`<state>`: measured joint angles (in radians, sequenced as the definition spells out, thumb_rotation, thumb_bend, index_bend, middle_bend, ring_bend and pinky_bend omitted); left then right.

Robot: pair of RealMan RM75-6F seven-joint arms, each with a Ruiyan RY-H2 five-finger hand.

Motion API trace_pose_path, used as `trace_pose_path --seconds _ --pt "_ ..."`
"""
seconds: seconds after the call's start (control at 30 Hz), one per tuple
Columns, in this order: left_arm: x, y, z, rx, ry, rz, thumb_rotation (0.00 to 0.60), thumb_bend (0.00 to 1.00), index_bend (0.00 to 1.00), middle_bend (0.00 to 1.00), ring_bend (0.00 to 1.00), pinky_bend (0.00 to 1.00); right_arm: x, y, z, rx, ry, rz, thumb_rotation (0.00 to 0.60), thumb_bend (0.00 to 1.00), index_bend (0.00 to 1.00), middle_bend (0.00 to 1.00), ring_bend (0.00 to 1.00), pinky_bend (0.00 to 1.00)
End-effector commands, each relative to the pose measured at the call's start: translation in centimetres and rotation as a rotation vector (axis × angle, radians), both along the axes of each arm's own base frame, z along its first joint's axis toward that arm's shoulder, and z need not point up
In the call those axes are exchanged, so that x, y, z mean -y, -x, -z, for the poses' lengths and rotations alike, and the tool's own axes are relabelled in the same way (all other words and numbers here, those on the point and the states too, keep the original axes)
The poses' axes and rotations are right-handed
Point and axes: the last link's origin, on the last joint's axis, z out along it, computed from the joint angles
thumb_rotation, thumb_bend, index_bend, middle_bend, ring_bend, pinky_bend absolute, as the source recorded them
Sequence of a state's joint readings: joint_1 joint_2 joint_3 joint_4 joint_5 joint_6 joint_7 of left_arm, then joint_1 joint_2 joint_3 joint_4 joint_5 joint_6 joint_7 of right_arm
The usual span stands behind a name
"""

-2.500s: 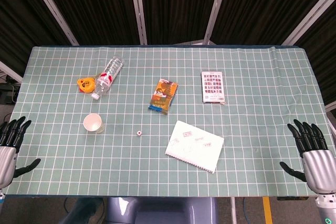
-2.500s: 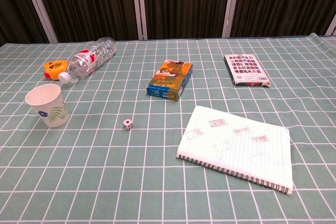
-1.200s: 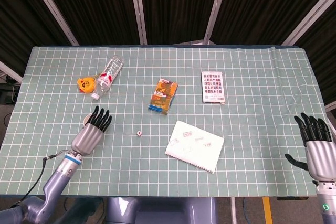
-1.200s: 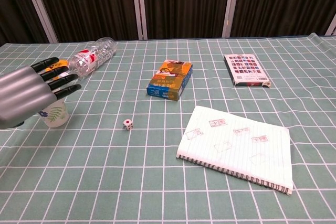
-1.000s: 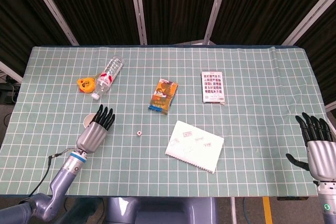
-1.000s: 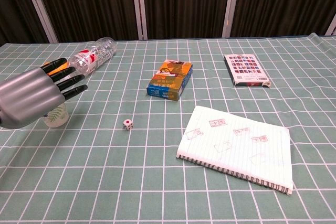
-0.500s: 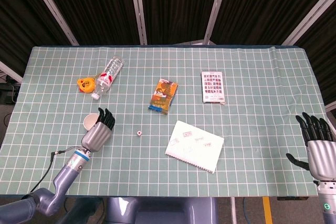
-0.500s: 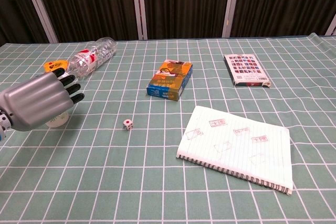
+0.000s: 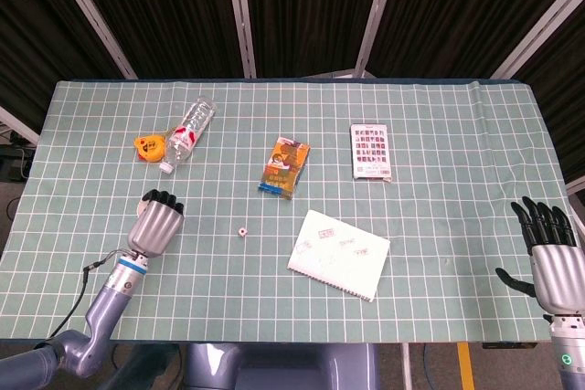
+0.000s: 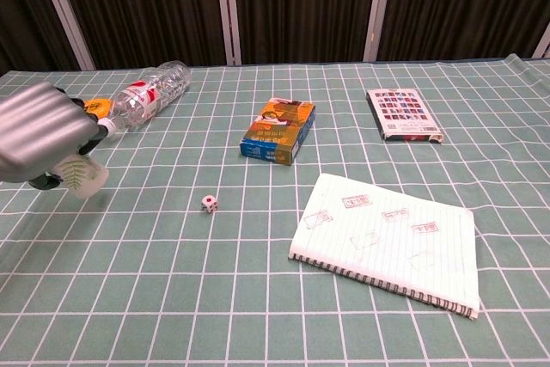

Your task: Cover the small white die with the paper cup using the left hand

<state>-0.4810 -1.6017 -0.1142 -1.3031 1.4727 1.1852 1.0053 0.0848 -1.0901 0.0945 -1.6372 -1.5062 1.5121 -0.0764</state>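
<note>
Chest view: left hand wrapped on cup

Left hand [image 10: 41, 132] has fingers curled around the cup [image 10: 83, 176] near the table's [image 9: 439, 180] left edge; cup lower part peeks out below the hand, lifted or resting cannot tell. Head view hides the cup under the hand [image 9: 157, 222]. Die [image 10: 209, 203] sits apart to the right of it, uncovered, toward the front edge. Right hand [image 9: 553, 262] at the right front corner, fingers spread, holding nothing
</note>
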Motion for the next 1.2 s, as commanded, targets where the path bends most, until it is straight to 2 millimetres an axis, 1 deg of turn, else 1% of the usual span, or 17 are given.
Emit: trace_pose_path --seconds 0.03,0.13,0.23,0.33,0.47,0.63,0.73,0.77,0.8,0.83,0.87,0.9,0.93,0.97,1.07,1.2 --pt "-1.0 0.1 -4.4 0.597 0.074 -0.298 0.6 0.0 0.54 0.46 0.41 0.48 -0.1 -0.1 0.0 0.003 0.0 -0.003 0.6 0.0 0.0 0.0 0.0 0.0" --pt "-1.6 1.2 -5.4 0.809 0.184 -0.407 0.6 0.0 0.53 0.44 0.38 0.46 -0.2 -0.2 0.0 0.005 0.0 -0.007 0.6 0.0 0.0 0.0 0.0 0.0" --pt "-2.0 2.5 -5.4 0.926 0.263 -0.494 0.6 0.0 0.51 0.42 0.35 0.44 -0.2 -0.2 0.0 0.003 -0.003 -0.01 0.6 0.0 0.0 0.0 0.0 0.0" --pt "-2.5 3.8 -4.7 1.052 0.312 -0.559 0.6 0.0 0.51 0.42 0.34 0.43 -0.3 -0.4 0.3 -0.003 -0.01 -0.014 0.6 0.0 0.0 0.0 0.0 0.0" --pt "-3.1 4.8 -3.6 1.119 0.35 -0.599 0.6 0.0 0.5 0.41 0.34 0.43 -0.2 -0.4 0.4 -0.008 -0.012 -0.013 0.6 0.0 0.0 0.0 0.0 0.0" --pt "-3.5 5.5 -2.6 1.118 0.374 -0.598 0.6 0.0 0.5 0.41 0.33 0.43 -0.1 -0.2 0.3 -0.007 -0.008 -0.003 0.6 0.0 0.0 0.0 0.0 0.0" --pt "-3.6 6.0 -2.4 1.067 0.378 -0.588 0.6 0.0 0.47 0.38 0.31 0.4 -0.1 -0.2 0.3 -0.007 -0.006 -0.002 0.6 0.0 0.0 0.0 0.0 0.0" --pt "-3.6 6.1 -2.3 1.046 0.387 -0.587 0.6 0.0 0.41 0.32 0.27 0.36 -0.1 -0.2 0.3 -0.007 -0.005 -0.001 0.6 0.0 0.0 0.0 0.0 0.0" --pt "-3.4 6.1 -2.3 1.022 0.401 -0.588 0.6 0.0 0.31 0.22 0.19 0.29 -0.1 -0.1 0.2 -0.005 -0.006 -0.001 0.6 0.0 0.0 0.0 0.0 0.0" --pt "-3.3 6.1 -2.3 1.006 0.412 -0.586 0.6 0.0 0.23 0.15 0.13 0.22 -0.1 -0.1 0.2 -0.005 -0.006 -0.001 0.6 0.0 0.0 0.0 0.0 0.0" --pt "-3.2 6.0 -2.3 1.0 0.419 -0.581 0.6 0.0 0.13 0.07 0.06 0.14 -0.2 -0.1 0.2 -0.005 -0.006 0.0 0.6 0.0 0.0 0.0 0.0 0.0" --pt "-3.1 5.8 -2.4 0.997 0.422 -0.573 0.6 0.0 0.04 0.01 0.01 0.06 -0.2 -0.1 0.2 -0.004 -0.006 -0.001 0.6 0.0 0.0 0.0 0.0 0.0" --pt "-3.0 5.6 -2.5 0.997 0.423 -0.554 0.6 0.0 0.01 0.0 0.0 0.02 -0.2 -0.2 0.2 -0.004 -0.007 -0.002 0.6 0.0 0.0 0.0 0.0 0.0" --pt "-2.9 5.4 -2.7 0.997 0.419 -0.528 0.6 0.0 0.0 0.0 0.0 0.0 -0.2 -0.2 0.2 -0.004 -0.008 -0.003 0.6 0.0 0.0 0.0 0.0 0.0" --pt "-2.5 4.6 -3.3 0.965 0.397 -0.429 0.6 0.0 0.0 0.0 0.0 0.0 -0.2 -0.2 0.2 -0.004 -0.007 -0.006 0.6 0.0 0.0 0.0 0.0 0.0" --pt "-1.7 3.3 -4.1 0.766 0.328 -0.254 0.6 0.0 0.0 0.0 0.0 0.0 -0.3 -0.3 0.1 0.001 -0.006 -0.007 0.6 0.0 0.0 0.0 0.0 0.0"
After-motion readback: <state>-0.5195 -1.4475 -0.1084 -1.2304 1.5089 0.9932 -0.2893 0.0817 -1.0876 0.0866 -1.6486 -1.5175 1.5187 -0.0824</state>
